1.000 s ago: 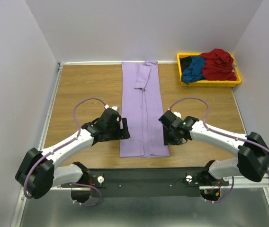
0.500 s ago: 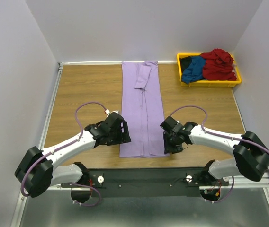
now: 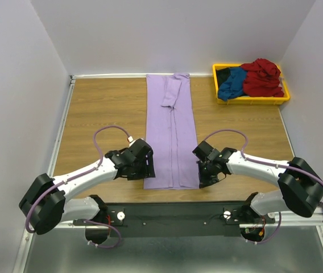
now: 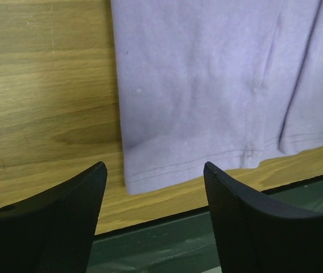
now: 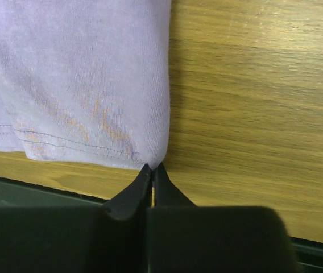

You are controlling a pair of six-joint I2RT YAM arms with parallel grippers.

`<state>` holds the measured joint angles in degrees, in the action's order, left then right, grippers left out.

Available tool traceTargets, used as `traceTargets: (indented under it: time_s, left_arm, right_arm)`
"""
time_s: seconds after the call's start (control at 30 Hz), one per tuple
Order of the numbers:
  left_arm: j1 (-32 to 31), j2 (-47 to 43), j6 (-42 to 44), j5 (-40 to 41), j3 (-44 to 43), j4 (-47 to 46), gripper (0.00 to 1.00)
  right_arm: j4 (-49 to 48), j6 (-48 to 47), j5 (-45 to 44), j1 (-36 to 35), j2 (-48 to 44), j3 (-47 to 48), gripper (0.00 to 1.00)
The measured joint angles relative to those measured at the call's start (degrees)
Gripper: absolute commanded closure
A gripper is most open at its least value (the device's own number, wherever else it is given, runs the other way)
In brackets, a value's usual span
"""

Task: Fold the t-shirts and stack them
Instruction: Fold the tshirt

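Note:
A lavender t-shirt (image 3: 170, 131) lies folded into a long narrow strip down the middle of the table, hem toward me. My left gripper (image 3: 149, 169) hovers open at the hem's left corner (image 4: 136, 182), its fingers (image 4: 70, 216) wide apart and astride that corner with nothing between them (image 4: 154, 168). My right gripper (image 3: 202, 180) is at the hem's right corner, its jaws shut with the tips (image 5: 152, 168) pinching the very corner of the lavender cloth (image 5: 76, 79). Dark red (image 3: 262, 77), blue (image 3: 232, 83) and black (image 3: 223, 74) t-shirts lie crumpled in a bin.
The yellow plastic bin (image 3: 252, 100) stands at the table's back right corner. The table's near edge with a black rail (image 3: 173, 211) runs just below the hem. White walls close off the left, back and right sides.
Both grippers have moved down toward the hem's corners. The right jaws have closed on the right corner. The left jaws have narrowed slightly and stay open.

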<state>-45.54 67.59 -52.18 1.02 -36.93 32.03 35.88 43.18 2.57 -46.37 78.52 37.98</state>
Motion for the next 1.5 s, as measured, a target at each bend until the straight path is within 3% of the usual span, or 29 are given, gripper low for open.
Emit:
traceTargets:
  time_s: [0.3, 0.33, 0.5, 1.5]
  left_arm:
    - [-2.6, 4.1, -0.4, 0.1, 0.0, 1.6, 0.41]
    - [-2.8, 4.5, -0.6, 0.1, 0.0, 1.7, 0.47]
    - [-3.9, 6.5, -1.2, 0.2, 0.0, 1.8, 0.51]
    - [-9.1, 10.4, -7.3, 6.3, -4.4, 8.6, 0.52]
  right_arm:
    - [-0.2, -0.8, 0.4, 0.0, 0.2, 0.1, 0.99]
    - [-0.2, -0.8, 0.5, 0.0, 0.2, 0.1, 0.99]
    - [-0.3, -1.3, 0.6, 0.0, 0.2, 0.1, 0.99]
    - [-0.5, -3.2, 1.0, 0.0, 0.2, 0.1, 0.99]
